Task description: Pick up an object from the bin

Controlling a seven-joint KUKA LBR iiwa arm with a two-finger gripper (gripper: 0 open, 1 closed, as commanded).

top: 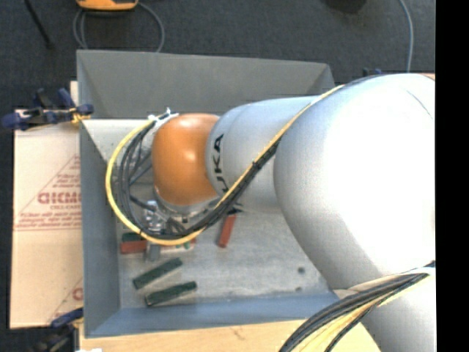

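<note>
Gripper (156,235) sits low, centre-left of frame, under the orange wrist cover; open or closed, can't tell. Nearest thing: small red-brown block (132,246), just left of it, near the bin (99,270) wall. Prob. light, stiff, not fragile. Grip across its short sides.

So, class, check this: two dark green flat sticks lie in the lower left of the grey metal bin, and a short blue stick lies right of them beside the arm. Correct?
Not quite. The short stick beside the arm is reddish-brown, not blue, as the camera view shows. The rest holds: two dark green flat sticks lie lower left in the grey metal bin.
</note>
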